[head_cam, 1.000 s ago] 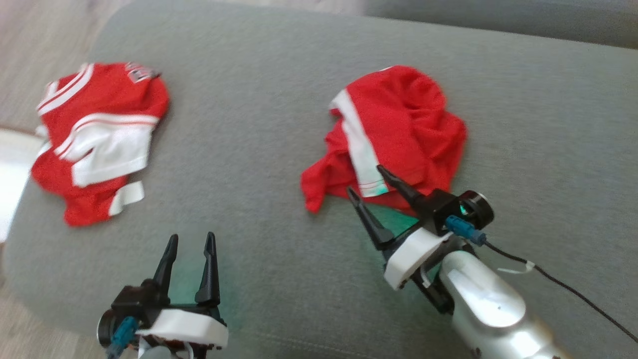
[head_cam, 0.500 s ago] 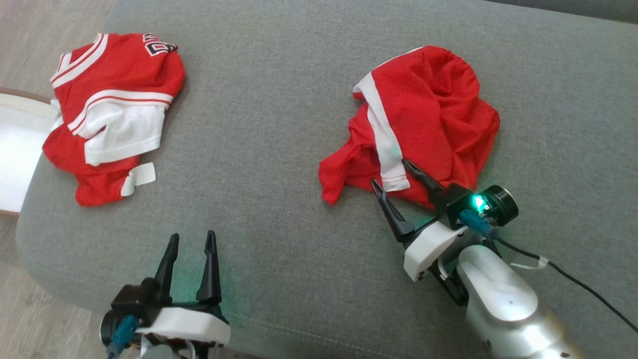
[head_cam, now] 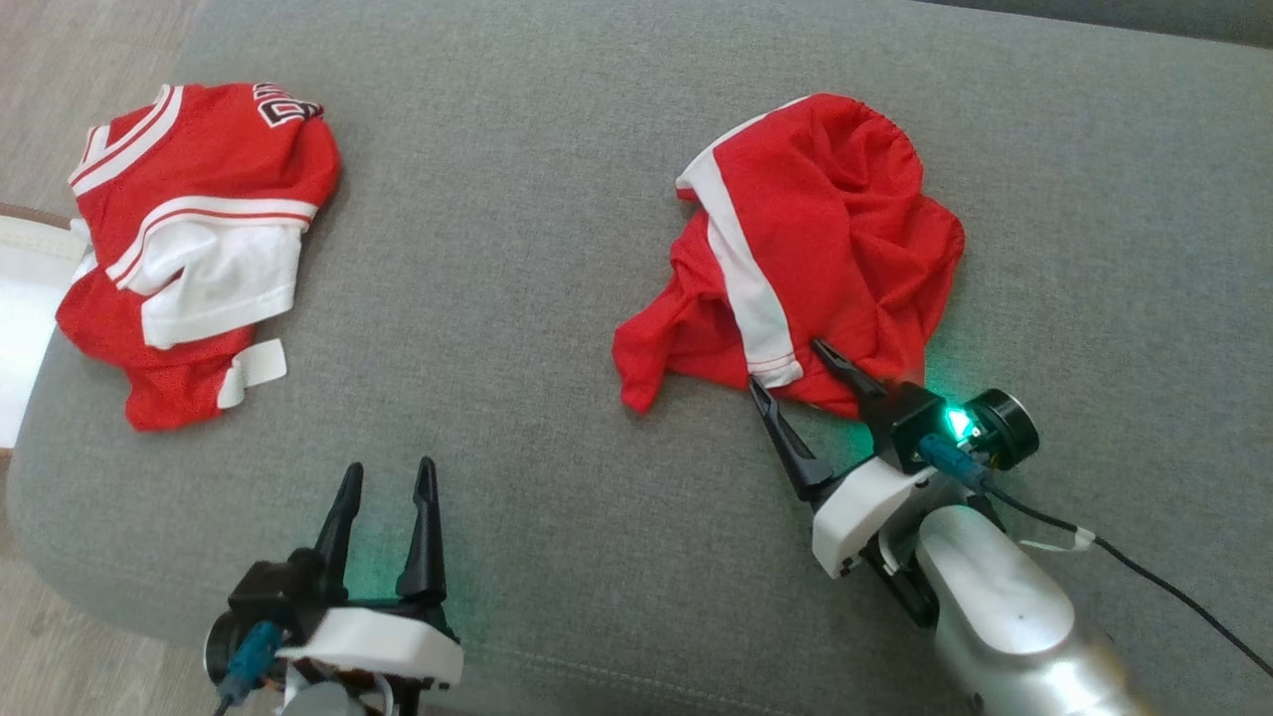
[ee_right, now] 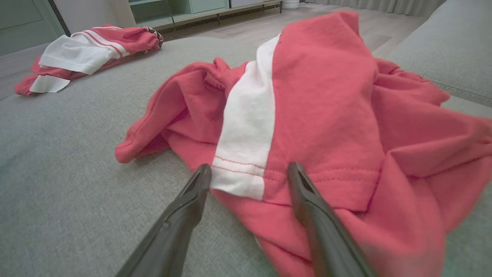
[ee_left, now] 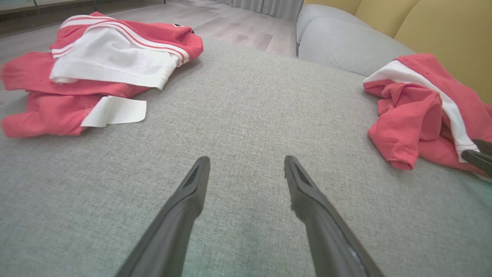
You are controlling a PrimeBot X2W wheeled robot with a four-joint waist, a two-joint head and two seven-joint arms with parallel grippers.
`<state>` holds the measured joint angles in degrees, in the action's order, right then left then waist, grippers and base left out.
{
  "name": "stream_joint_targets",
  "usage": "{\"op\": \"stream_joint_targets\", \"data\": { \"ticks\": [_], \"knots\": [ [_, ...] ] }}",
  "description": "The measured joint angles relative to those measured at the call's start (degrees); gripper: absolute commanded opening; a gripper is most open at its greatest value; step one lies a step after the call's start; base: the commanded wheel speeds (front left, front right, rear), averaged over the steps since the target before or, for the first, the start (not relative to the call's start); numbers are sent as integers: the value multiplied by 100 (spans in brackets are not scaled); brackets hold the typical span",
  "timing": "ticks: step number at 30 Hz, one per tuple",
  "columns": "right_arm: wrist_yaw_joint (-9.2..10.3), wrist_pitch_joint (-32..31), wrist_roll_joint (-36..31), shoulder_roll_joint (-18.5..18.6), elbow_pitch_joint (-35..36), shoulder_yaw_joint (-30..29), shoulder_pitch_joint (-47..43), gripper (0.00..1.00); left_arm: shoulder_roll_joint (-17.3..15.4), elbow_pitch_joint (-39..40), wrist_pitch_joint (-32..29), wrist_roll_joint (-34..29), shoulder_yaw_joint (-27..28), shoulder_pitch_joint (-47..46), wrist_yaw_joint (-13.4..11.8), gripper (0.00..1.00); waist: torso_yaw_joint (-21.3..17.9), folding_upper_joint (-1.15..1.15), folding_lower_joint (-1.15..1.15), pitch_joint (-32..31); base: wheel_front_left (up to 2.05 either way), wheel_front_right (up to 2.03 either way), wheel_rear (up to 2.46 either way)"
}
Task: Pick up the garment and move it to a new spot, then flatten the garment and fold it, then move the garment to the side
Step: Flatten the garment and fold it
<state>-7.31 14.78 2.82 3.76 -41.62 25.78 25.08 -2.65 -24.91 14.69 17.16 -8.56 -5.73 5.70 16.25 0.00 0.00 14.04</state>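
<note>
The red shorts (head_cam: 825, 239) lie crumpled at the right of the grey sofa cushion (head_cam: 537, 199), their near hem at the tips of the wide-apart right gripper (head_cam: 785, 363), while the left gripper (head_cam: 390, 465), also apart, is over the broad bare middle.

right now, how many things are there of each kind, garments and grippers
red and white garments: 2, the left garment and the right garment
grippers: 2, the left gripper and the right gripper, jaws open
total: 4
</note>
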Motion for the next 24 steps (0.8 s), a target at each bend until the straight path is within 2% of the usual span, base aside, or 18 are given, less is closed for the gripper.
{"op": "stream_joint_targets", "data": {
  "ticks": [16,19,24],
  "knots": [
    [0,0,81,0,-159,148,17,100,1,-82,0,120,-62,-1,20,100,186,0,0,38,0,0,0],
    [0,0,146,0,-157,127,21,84,1,-82,0,137,-69,-1,20,100,197,0,0,51,0,0,0],
    [0,0,280,0,-32,109,18,78,1,-80,0,160,-69,-1,20,100,155,0,0,41,0,0,0]
  ]
}}
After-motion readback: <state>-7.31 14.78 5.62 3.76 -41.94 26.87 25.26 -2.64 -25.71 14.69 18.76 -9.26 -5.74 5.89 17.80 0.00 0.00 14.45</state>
